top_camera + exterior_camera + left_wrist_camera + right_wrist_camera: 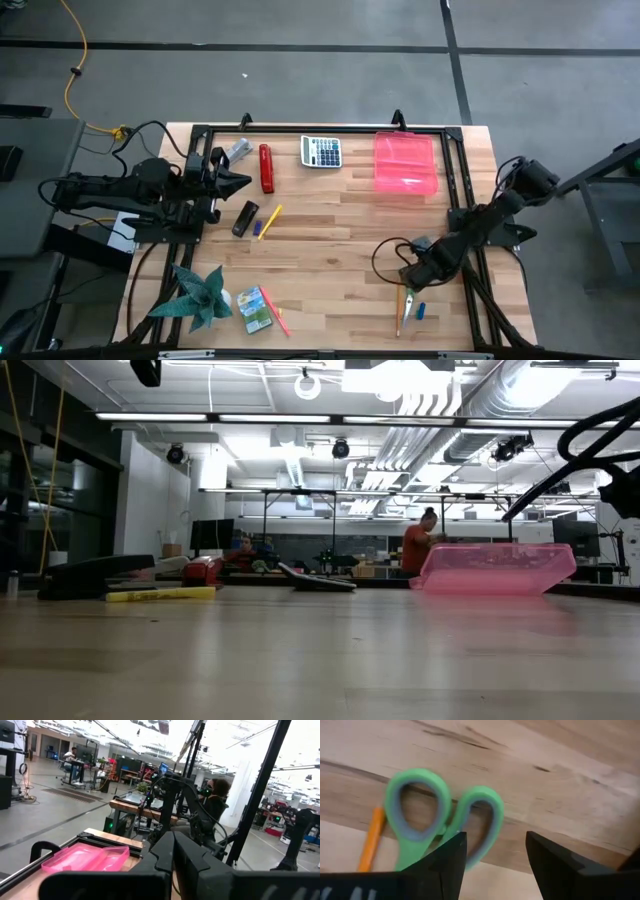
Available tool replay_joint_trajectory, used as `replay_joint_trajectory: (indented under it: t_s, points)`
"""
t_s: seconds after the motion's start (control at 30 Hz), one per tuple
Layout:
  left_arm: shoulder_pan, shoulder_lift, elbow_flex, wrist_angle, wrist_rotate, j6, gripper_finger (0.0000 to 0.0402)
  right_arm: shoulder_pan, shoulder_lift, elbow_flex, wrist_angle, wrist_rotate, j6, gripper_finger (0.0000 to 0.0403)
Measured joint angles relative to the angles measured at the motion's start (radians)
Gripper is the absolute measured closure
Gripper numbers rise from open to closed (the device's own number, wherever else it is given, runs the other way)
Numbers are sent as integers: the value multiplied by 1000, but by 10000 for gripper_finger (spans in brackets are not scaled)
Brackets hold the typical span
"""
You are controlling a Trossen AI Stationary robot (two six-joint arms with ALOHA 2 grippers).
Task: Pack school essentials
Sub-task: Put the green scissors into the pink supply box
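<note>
The green-handled scissors (408, 300) lie flat near the table's near right corner, beside an orange pencil (398, 316) and a tiny blue eraser (421, 310). My right gripper (412, 276) is just above them, open. In its wrist view, one handle loop (482, 820) of the scissors (420, 827) shows partly between the fingers, with the pencil (371, 840) alongside. The crayon box (255, 310) and a pink stick (279, 319) lie at the near left. A yellow stick (270, 220) and a small purple-blue piece (258, 228) lie left of centre. My left gripper (236, 181) waits shut at the far left. My right gripper comes at the scissors from above, pointing nearly straight down, with one finger (451, 860) in front of a handle loop (470, 845). I cannot tell whether it touches the loop. The scissors lie flat on the table.
A pink translucent box (405, 165) sits at the far right, also low in the low view as the pink box (498, 568). A calculator (321, 151) and red stapler (266, 167) lie at the far edge, a black block (245, 217) by the yellow stick, and a paper plant (200, 295) at the near left.
</note>
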Motion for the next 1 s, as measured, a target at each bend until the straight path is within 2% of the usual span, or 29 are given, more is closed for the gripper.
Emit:
replay_joint_trajectory:
  t_s: [0.1,0.23,0.57,0.73,1.0]
  points:
    - [0,0,0,0,0,0,401,0,33,1,4,-4,4,212]
    - [0,0,0,0,0,0,401,0,61,6,14,-3,26,244]
    - [0,0,0,1,-1,0,401,1,62,5,21,47,80,387]
    - [0,0,0,1,-2,0,401,1,41,2,14,68,97,389]
    - [0,0,0,1,-9,1,401,-9,-94,-2,-120,248,156,400]
